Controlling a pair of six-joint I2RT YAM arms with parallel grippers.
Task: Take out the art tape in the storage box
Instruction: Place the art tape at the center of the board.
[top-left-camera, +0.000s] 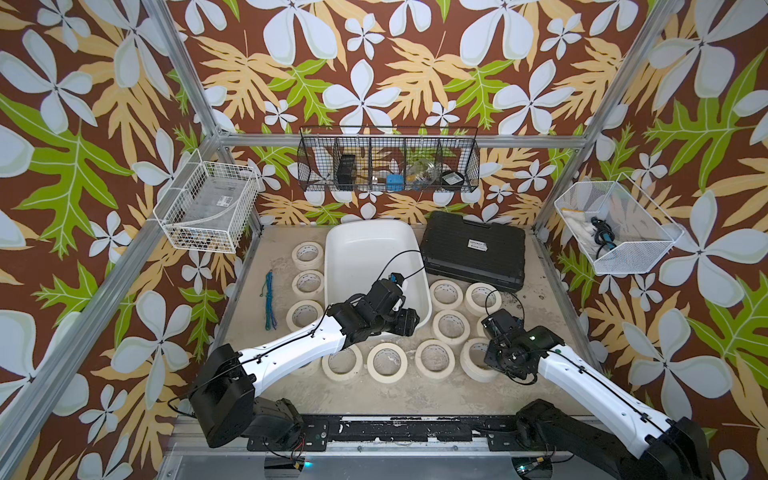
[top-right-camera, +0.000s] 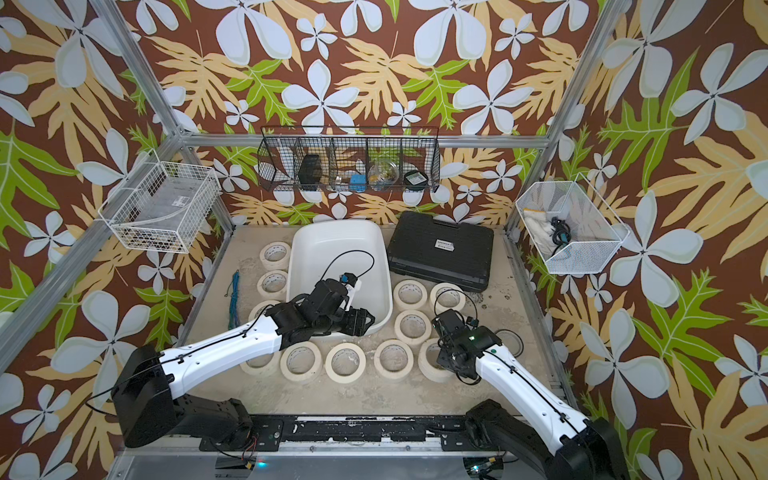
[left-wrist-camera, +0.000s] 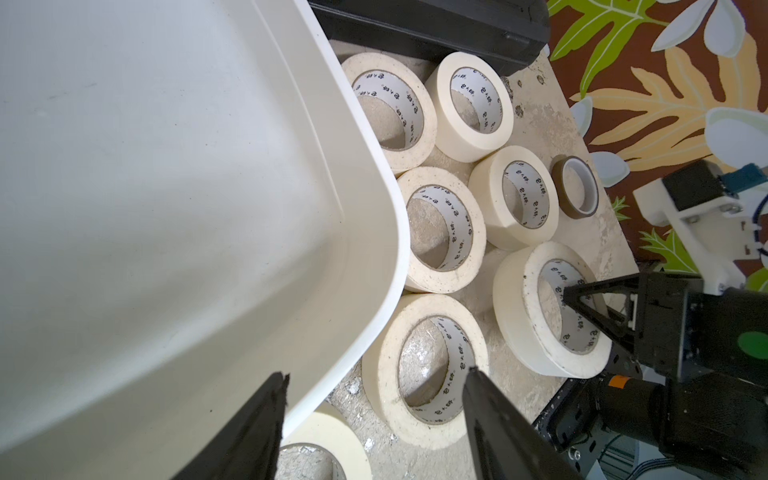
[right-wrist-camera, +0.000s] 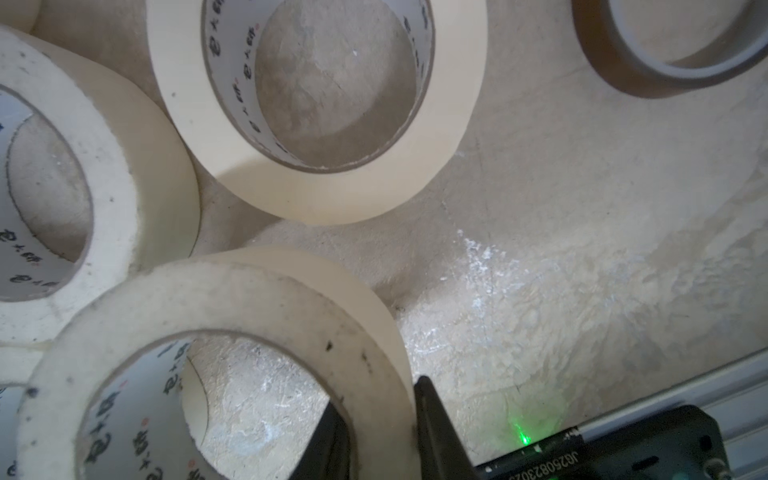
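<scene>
Counter (top-left-camera: 374, 399), left to right. Art tape (top-left-camera: 303, 328): three rolls flat left of the storage box (top-left-camera: 365, 241); more along its near and right sides. Left gripper (left-wrist-camera: 376, 374): jaws spread, empty, astride the box's near corner. Right gripper (right-wrist-camera: 378, 399): jaws clenched on one roll's wall.

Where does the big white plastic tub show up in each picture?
In a top view: the white plastic tub sits centrally, toward the back.
In a top view: same place.
Left wrist: close up, filling much of it.
Right wrist: not in it.
Shared landmark: the cream tape roll pinched by the right fingers.
</scene>
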